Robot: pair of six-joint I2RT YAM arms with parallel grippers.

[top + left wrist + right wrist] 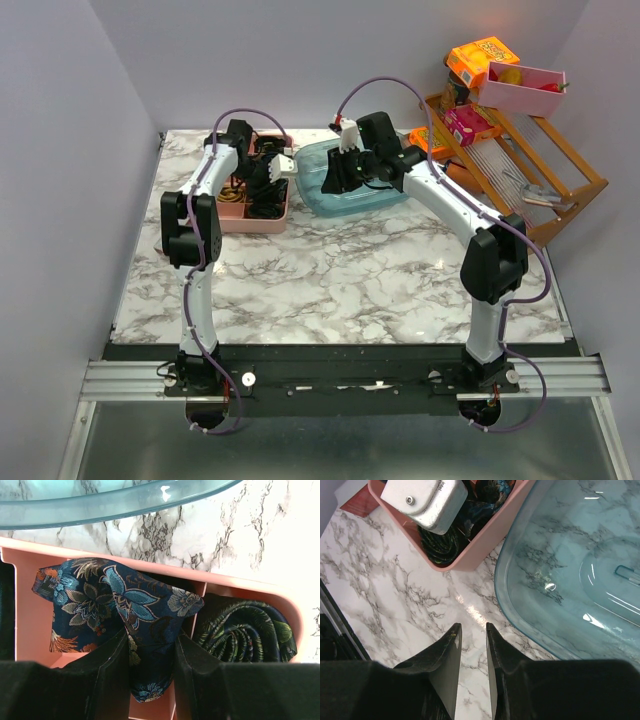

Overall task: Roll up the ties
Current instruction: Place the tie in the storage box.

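Pinching a loosely bunched floral tie (125, 600) between the closed-in fingers of the left gripper (150, 650), holding it at a compartment of the pink tray (30, 625) near the far-left corner of the marble table (350, 280). Counting one green-patterned tie (245, 630) as already coiled, in the compartment just right of it. Hovering the right gripper (472, 630), narrow and empty, over the table beside the blue bin (530, 580); judging the work partway done, the held tie not looking tightly rolled yet.

Marble table (330, 290), far edge
A pink tray (262, 226) sits far left, just beside a clear blue tub (385, 198); far right, a tilted wooden rack (570, 190) carries an orange box (482, 55) and a pink bin (525, 90).
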